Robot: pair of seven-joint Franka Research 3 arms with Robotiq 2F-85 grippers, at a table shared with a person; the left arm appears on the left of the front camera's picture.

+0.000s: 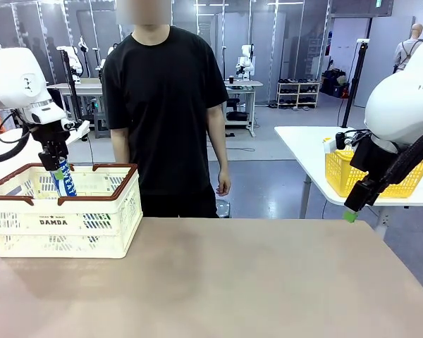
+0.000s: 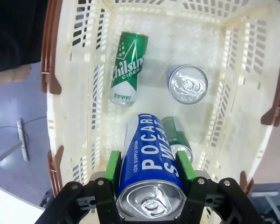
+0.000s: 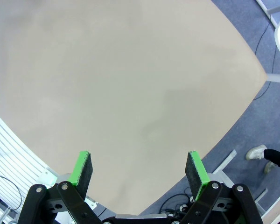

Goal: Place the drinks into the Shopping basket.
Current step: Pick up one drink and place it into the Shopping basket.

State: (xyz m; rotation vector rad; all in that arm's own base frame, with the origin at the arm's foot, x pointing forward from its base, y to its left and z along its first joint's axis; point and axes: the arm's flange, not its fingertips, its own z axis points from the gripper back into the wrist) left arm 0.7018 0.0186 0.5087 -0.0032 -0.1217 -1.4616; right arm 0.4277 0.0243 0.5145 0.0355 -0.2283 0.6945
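Observation:
My left gripper (image 1: pixel 59 171) (image 2: pixel 149 165) is shut on a blue-and-white can (image 2: pixel 150 163) (image 1: pixel 64 181), held upright just inside the top of the cream Shopping basket (image 1: pixel 60 222) (image 2: pixel 97 93) at the table's left. On the basket floor below lie a green can (image 2: pixel 128 67) on its side, a second green can (image 2: pixel 177 140) partly hidden under the held one, and an upright can showing its silver top (image 2: pixel 188 84). My right gripper (image 3: pixel 139 170) (image 1: pixel 350 215) hangs open above the table's right edge, nothing between its green pads.
A person in black (image 1: pixel 166 113) stands at the table's far side, arms down. A yellow mesh basket (image 1: pixel 352 176) sits on a white table at the back right, behind my right arm. The tan tabletop (image 1: pixel 233 282) stretches bare between basket and right edge.

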